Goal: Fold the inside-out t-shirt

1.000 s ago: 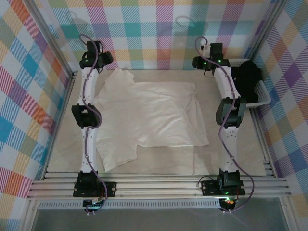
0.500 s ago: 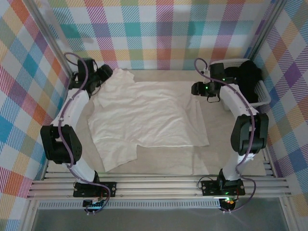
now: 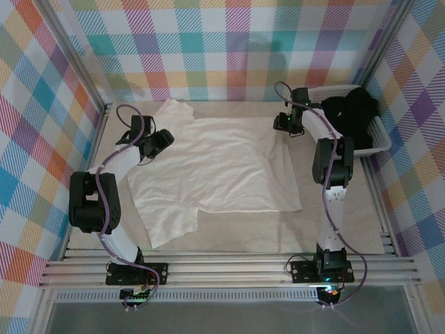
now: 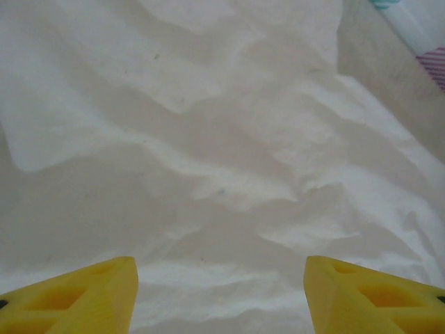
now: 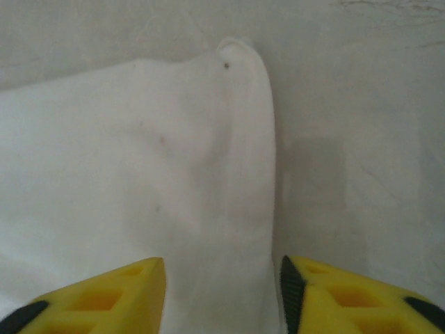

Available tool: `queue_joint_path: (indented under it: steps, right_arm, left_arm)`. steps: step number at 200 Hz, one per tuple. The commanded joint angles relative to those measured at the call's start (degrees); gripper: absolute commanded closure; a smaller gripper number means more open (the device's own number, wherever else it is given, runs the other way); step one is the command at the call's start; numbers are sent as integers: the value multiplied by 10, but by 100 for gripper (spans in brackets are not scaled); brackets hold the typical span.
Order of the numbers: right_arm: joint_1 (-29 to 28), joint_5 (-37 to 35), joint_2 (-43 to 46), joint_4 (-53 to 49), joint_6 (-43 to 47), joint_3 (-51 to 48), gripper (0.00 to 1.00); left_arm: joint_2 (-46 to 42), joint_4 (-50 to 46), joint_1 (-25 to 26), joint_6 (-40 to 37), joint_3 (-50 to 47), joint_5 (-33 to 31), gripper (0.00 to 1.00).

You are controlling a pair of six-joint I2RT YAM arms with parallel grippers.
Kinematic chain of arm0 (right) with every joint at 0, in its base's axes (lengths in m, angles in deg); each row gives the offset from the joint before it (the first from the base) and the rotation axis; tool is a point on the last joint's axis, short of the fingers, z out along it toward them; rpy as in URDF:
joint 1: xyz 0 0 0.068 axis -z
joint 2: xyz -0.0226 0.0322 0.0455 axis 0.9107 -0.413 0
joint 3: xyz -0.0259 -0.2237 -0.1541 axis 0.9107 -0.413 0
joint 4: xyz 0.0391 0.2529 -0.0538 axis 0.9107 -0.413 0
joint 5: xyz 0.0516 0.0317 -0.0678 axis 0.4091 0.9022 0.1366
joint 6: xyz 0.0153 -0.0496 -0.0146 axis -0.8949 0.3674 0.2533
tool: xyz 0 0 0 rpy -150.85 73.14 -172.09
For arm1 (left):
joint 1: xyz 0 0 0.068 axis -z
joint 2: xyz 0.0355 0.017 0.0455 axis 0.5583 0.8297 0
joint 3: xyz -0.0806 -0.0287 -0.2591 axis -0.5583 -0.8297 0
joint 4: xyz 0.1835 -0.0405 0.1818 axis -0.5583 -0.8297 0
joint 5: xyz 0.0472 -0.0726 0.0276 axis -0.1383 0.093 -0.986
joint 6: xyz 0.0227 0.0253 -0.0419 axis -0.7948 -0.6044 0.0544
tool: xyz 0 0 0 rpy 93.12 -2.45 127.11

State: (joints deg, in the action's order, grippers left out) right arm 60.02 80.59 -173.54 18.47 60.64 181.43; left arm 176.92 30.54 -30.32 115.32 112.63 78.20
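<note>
Left claw (image 4: 219, 260) open wide, right claw (image 5: 222, 259) partly open, both low

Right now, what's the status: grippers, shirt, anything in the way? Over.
Left gripper open over t-shirt, left side. Right gripper open, astride its right edge. T-shirt spread out, wrinkled. Basket with black garment sits off right, clear.

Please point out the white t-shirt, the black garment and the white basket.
white t-shirt (image 3: 215, 167), top external view, middle of the body
black garment (image 3: 351, 113), top external view, its middle
white basket (image 3: 379, 136), top external view, right rim
</note>
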Motion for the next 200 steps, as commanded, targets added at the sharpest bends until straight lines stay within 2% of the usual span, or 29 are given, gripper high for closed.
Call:
queue_joint_path:
  steps: [1, 44, 55, 99, 129, 145, 179, 200]
  right_arm:
    - [0, -2, -26, -39, -17, 43, 66]
    - [0, -26, -78, -79, -11, 149, 95]
    - [0, -31, -84, -83, -8, 171, 99]
    - [0, -60, -105, -103, 16, 265, 100]
    - [0, -71, -83, -129, 32, 268, 99]
    - [-6, -56, -28, -143, 42, 188, 85]
    - [-29, -28, 236, -3, 22, -227, 66]
    - [-29, -28, 372, 10, -6, -403, 57]
  left_arm:
    - [-26, 24, 0, -5, -32, 16, 36]
    - [-35, 19, 0, -7, -50, 35, 36]
    - [-39, 20, 1, -7, -54, 40, 36]
    - [-60, 9, 4, -16, -77, 36, 36]
    - [-82, 2, 5, -21, -105, 31, 36]
    - [-100, -3, 5, -24, -127, 20, 36]
    - [-164, -36, 5, -24, -180, -7, 34]
    - [-217, -79, 5, -24, -213, -18, 32]
